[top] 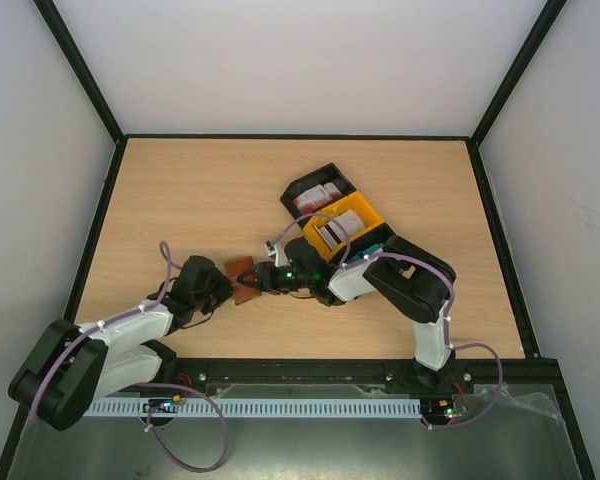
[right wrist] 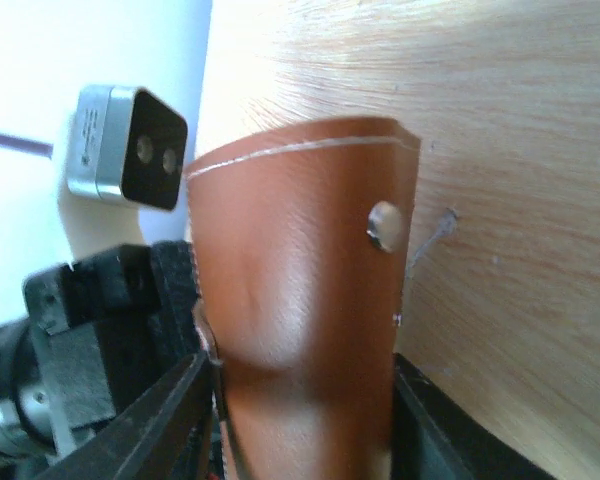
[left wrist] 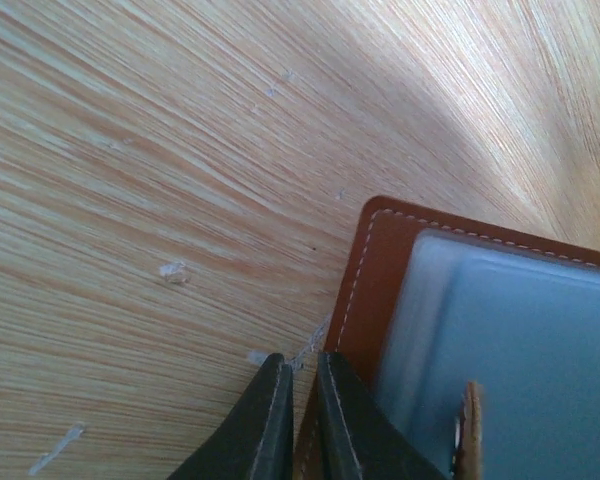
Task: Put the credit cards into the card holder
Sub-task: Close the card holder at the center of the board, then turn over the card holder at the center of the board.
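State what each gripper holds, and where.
Only the left gripper holds the card holder: left gripper pinches its leather edge near a corner; right gripper is closing on the raised flap across its width.

A robotics lab test cell: white wall panels [top: 310, 60] in a black frame [top: 80, 75] enclose a wood-grain table [top: 180, 200]; left arm [top: 130, 328] and right arm [top: 420, 285] bolted at its near edge.
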Robot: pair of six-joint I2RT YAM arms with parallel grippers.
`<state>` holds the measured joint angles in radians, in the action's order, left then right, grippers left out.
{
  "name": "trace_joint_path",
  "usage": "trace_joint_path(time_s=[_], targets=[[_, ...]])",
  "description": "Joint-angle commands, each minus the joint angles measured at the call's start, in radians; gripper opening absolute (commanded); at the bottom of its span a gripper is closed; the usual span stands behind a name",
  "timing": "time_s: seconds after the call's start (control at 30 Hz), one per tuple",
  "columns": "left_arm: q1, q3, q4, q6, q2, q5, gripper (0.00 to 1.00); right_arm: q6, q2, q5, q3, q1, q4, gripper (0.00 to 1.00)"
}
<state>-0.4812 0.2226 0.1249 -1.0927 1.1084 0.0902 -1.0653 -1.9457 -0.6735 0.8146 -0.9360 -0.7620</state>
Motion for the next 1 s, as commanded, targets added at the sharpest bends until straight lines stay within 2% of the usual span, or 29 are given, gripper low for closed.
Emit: trace_joint_path(time_s=[0.0, 0.07, 0.2, 0.33, 0.43, 0.57, 0.7, 0.8, 0.97], targets=[[0.0, -0.046, -0.12, 0.003, 0.003, 0.026, 0.12, -0.036, -0.015, -0.011, -0.015, -0.014, -0.179, 0.38], [0.0, -0.045, -0.116, 0.008, -0.011, 0.032, 0.14, -0.025, -0.03, -0.01, 0.001, -0.013, -0.161, 0.34], [0.0, -0.043, -0.113, 0.014, -0.027, 0.038, 0.15, -0.011, -0.051, -0.009, 0.021, -0.013, -0.12, 0.31], [0.0, -0.042, -0.118, 0.019, -0.032, 0.045, 0.16, 0.012, -0.034, 0.02, 0.024, -0.013, -0.063, 0.16], [0.0, -0.035, -0.147, 0.022, -0.054, 0.047, 0.19, 0.077, 0.007, 0.095, 0.042, -0.011, 0.069, 0.07], [0.0, -0.016, -0.215, 0.034, -0.127, 0.034, 0.3, 0.23, 0.093, 0.269, 0.112, -0.002, 0.412, 0.03], [0.0, 0.01, -0.272, 0.056, -0.177, 0.027, 0.38, 0.39, 0.196, 0.53, 0.17, 0.004, 0.711, 0.02], [0.004, 0.045, -0.315, 0.078, -0.199, 0.006, 0.4, 0.482, 0.255, 0.697, 0.2, 0.003, 0.865, 0.02], [0.013, 0.127, -0.4, 0.111, -0.226, -0.06, 0.45, 0.533, 0.322, 0.92, 0.235, -0.009, 1.046, 0.02]])
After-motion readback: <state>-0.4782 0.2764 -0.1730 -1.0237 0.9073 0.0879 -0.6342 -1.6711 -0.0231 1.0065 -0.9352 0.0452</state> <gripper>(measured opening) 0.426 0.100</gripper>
